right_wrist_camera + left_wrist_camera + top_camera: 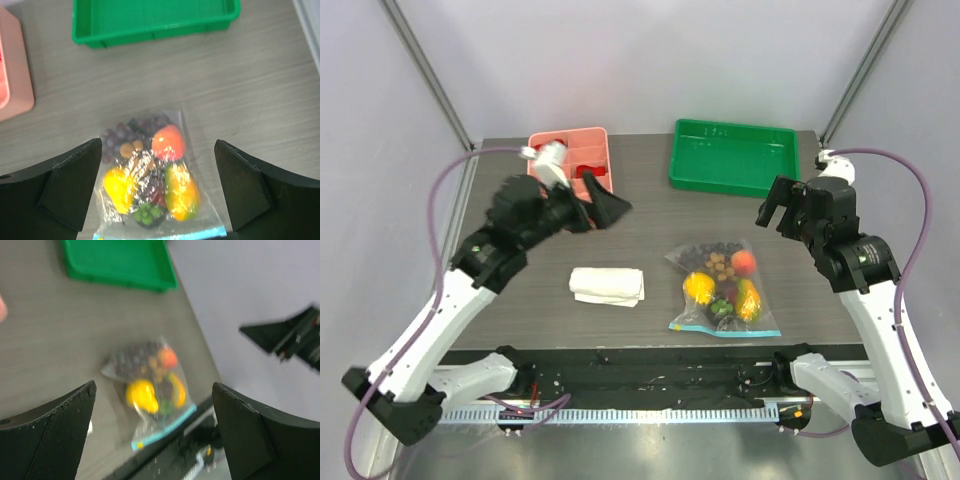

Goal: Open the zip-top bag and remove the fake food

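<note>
Top external view: zip-top bag lies beside front edge of table.

Both arms were built of glossy white link shells joined by chunky black joint housings. On the left arm, a thin mauve left cable looped up the left side of the frame. The right arm had a matching right cable arcing near the right edge. The left gripper and right gripper were matte black. In the wrist views the fingers were broad wedges. One inner face was finely cross-hatched, and pale specks dotted the edges.
</note>
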Robot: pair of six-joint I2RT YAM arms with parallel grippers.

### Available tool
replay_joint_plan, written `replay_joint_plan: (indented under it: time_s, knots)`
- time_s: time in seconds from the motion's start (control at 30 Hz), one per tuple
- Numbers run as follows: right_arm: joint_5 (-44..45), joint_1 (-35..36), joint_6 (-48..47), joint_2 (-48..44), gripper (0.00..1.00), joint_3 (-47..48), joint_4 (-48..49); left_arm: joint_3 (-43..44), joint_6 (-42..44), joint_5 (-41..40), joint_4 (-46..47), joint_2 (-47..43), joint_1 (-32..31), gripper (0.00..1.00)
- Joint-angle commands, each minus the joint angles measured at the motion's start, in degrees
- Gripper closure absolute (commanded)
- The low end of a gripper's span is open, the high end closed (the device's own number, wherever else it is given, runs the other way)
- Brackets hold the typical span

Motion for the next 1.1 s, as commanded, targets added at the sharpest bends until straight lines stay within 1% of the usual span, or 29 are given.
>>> replay_joint_plan:
  time_s: [0.0,0.07,0.1,0.13,0.17,0.2,0.23,0.27,0.3,0.33,0.37,0.4,0.47,0.5,0.53,0.57,0.6,0.63,0.67,0.7,0.77,0.9,0.93,1.0,1.07]
  knots:
    - [-0.57,0.04,2.41,-0.45,0.00,-1.38,-3.07,-5.18,1.74,-12.61,-1.44,3.46,-16.74,0.04]
    - [0.67,-0.04,2.50,-1.15,0.00,-2.08,-3.70,-8.25,2.18,-15.09,-0.57,5.30,-20.91,0.06]
    - [0.58,0.04,2.85,-1.51,0.00,-2.43,-3.87,-9.66,2.53,-13.88,2.48,5.83,-22.58,0.10]
    - [-2.03,-0.04,3.11,-1.94,0.00,-4.09,-3.44,-11.24,2.36,-11.95,5.21,6.10,-24.17,0.14]
    - [-3.62,-0.04,3.11,-3.08,0.00,-5.41,-2.57,-15.17,2.01,-7.24,7.85,6.62,-24.79,0.17]
    - [-5.38,-0.04,3.55,-3.61,0.00,-6.73,-0.64,-16.95,0.36,-5.80,10.14,6.98,-25.23,0.19]
    - [-7.74,-0.04,3.64,-4.05,0.00,-8.14,0.33,-18.97,-0.53,-4.30,15.47,7.41,-25.76,0.20]
    - [-12.55,-0.04,3.90,-4.58,0.00,-11.11,1.30,-21.68,-1.23,-2.20,17.70,8.98,-25.76,0.22]
    - [-15.47,-0.04,3.73,-5.19,0.00,-12.36,2.70,-23.02,-1.76,1.48,20.24,10.04,-25.85,0.23]
    - [-18.20,-0.04,3.82,-5.46,0.00,-14.11,2.98,-23.81,-2.29,2.90,23.31,11.36,-26.03,0.24]
    - [-21.36,-0.04,3.73,-5.64,0.00,-14.65,2.98,-24.34,-2.73,3.79,23.95,12.68,-26.03,0.25]
    - [-22.43,0.04,3.90,-6.25,0.00,-14.91,2.89,-24.96,-3.08,5.36,24.57,15.56,-26.12,0.28]
    - [-23.15,-0.04,5.22,-6.61,0.00,-14.66,1.67,-25.40,-6.33,5.55,26.75,17.95,-26.90,0.33]
    - [-23.23,-0.04,6.09,-6.52,0.00,-14.04,-0.95,-24.53,-7.30,5.99,26.60,19.88,-27.17,0.37]
    - [-23.50,-0.04,6.97,-5.56,0.00,-11.78,-2.98,-23.57,-8.61,6.34,25.73,20.07,-27.35,0.37]
    - [-24.28,-0.04,8.72,-4.94,0.00,-10.45,-5.00,-22.69,-8.89,5.82,23.02,20.08,-28.22,0.37]
    - [-27.07,-0.04,9.70,-4.50,0.00,-9.39,-8.24,-22.07,-9.32,5.12,22.38,19.81,-28.40,0.36]
    - [-28.32,0.04,10.58,-4.15,0.00,-7.81,-9.40,-21.72,-10.28,3.99,21.59,19.55,-28.40,0.36]
    - [-29.12,-0.04,11.46,-4.15,0.00,-7.10,-10.46,-21.02,-12.90,3.10,20.02,19.55,-28.40,0.36]
    - [-29.65,-0.04,13.29,-4.23,0.00,-6.40,-12.29,-19.88,-13.98,2.75,16.18,19.63,-28.31,0.34]
    - [-30.44,-0.04,14.53,-4.67,0.00,-5.78,-12.93,-19.52,-17.91,4.14,14.48,20.51,-28.40,0.35]
    - [-30.27,-0.04,16.38,-6.34,0.00,-9.19,-14.86,-21.26,-22.50,6.17,11.66,21.13,-28.67,0.39]
    - [-31.05,0.04,16.91,-7.13,0.00,-12.16,-15.21,-21.79,-23.12,6.61,11.65,20.43,-28.67,0.39]
    - [-32.19,0.04,18.40,-10.64,0.00,-15.43,-15.30,-23.55,-24.35,7.22,11.48,19.47,-29.02,0.42]
    - [-32.38,-0.04,20.16,-14.75,0.00,-19.04,-16.09,-24.96,-25.14,8.18,11.30,18.32,-29.02,0.43]
